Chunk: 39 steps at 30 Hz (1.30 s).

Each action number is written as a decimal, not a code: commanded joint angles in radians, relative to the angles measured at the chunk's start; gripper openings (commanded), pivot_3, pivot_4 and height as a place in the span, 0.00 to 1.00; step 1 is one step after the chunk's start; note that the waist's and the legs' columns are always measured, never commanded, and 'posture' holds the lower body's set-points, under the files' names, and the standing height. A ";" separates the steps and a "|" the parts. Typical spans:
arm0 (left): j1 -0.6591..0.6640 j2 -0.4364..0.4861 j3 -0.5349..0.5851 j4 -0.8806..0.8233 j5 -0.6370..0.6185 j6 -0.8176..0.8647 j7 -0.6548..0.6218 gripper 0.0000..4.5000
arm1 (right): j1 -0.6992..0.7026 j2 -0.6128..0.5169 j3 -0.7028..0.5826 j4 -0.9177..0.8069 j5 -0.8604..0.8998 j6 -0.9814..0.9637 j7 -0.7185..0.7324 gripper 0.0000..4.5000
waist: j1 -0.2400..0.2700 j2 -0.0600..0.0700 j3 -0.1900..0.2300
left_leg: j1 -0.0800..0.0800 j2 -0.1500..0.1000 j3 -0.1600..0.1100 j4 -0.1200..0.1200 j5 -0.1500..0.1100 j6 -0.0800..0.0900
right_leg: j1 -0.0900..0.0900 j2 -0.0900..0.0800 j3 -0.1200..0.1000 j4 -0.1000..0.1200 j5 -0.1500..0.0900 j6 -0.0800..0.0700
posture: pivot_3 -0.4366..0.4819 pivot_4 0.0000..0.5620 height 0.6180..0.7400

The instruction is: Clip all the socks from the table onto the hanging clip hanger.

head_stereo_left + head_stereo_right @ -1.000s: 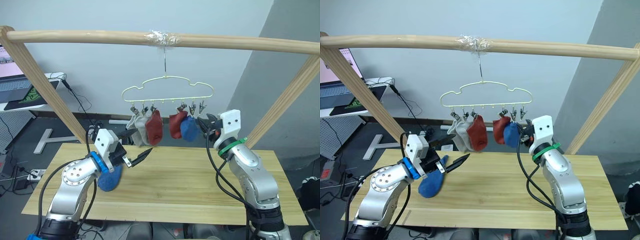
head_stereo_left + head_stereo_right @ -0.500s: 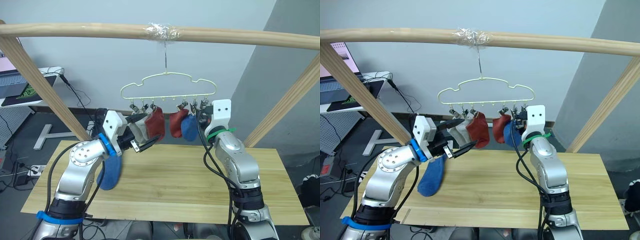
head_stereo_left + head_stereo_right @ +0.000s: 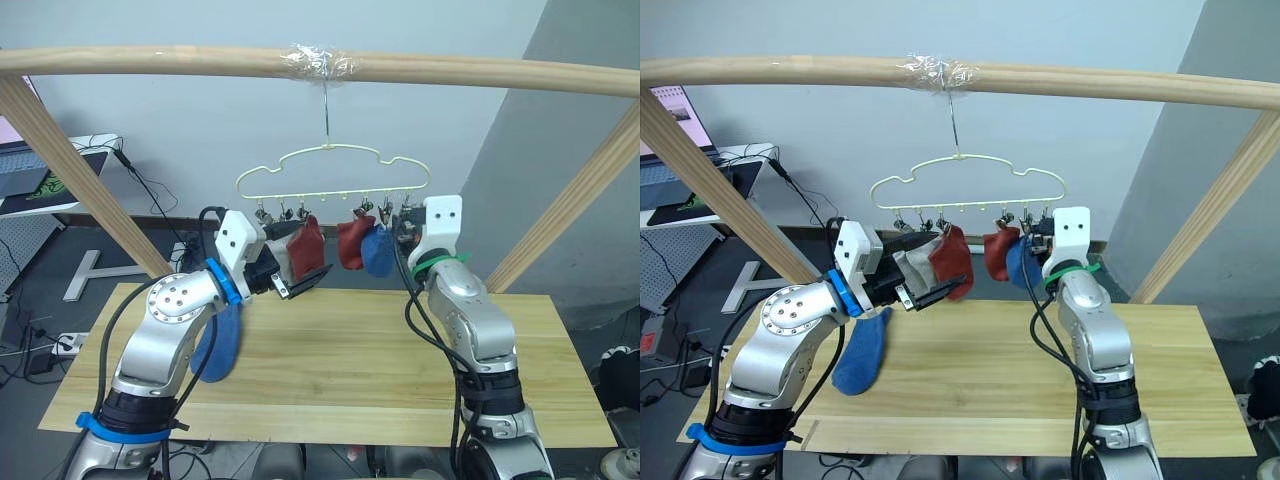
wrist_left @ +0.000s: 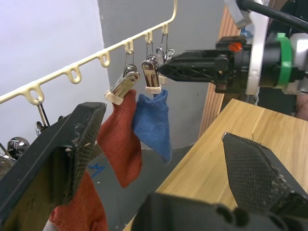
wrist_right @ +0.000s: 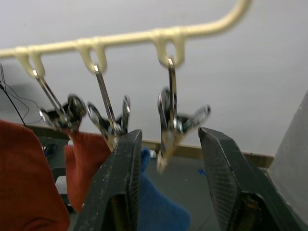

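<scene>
Your clip hanger (image 3: 333,172) hangs by its hook from the taped wooden pole (image 3: 300,64) at twelve o'clock above the surface (image 3: 350,370), and five socks are already clipped to it: two light grey socks (image 3: 908,268) at the nine o'clock end, a rust-red sock (image 3: 308,245) beside them, then a second rust-red sock (image 3: 349,243) and a blue sock (image 3: 377,253) toward three o'clock. The sixth sock, the other blue sock (image 3: 222,340), lies on the surface behind the left arm's wrist, at about eight o'clock from the hanger. Your left gripper (image 3: 293,276) is raised with its fingers spread apart, nothing between them, tips right by the grey and rust-red socks. Your right gripper (image 5: 168,159) is up at the hanger's three o'clock end, fingers parted on either side of the last metal clip (image 5: 173,122), which carries no sock; whether they touch it is unclear
</scene>
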 commanded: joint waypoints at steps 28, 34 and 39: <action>0.016 0.001 0.029 0.038 -0.020 -0.118 -0.035 1.00 | -0.101 0.004 -0.020 0.092 0.006 -0.119 0.021 0.22 | 0.000 0.000 0.000 | 0.000 0.000 0.000 0.000 0.000 0.000 | 0.000 0.000 0.000 0.000 0.001 -0.001 | 0.50 0.22 0.71; 0.029 -0.004 0.044 0.027 -0.099 -0.088 -0.073 1.00 | -0.102 0.003 -0.021 0.087 0.010 -0.120 0.022 0.00 | 0.000 0.000 0.000 | 0.000 0.000 0.000 0.000 0.000 0.000 | 0.000 0.000 0.000 0.000 0.001 -0.001 | 0.50 0.22 0.71; 0.081 0.066 0.051 0.046 -0.081 -0.077 -0.121 1.00 | -0.107 0.003 -0.023 0.079 0.013 -0.113 0.025 0.00 | -0.001 0.000 0.000 | 0.000 0.000 0.000 0.000 0.000 0.000 | 0.000 0.000 0.000 0.000 0.001 -0.001 | 0.51 0.23 0.71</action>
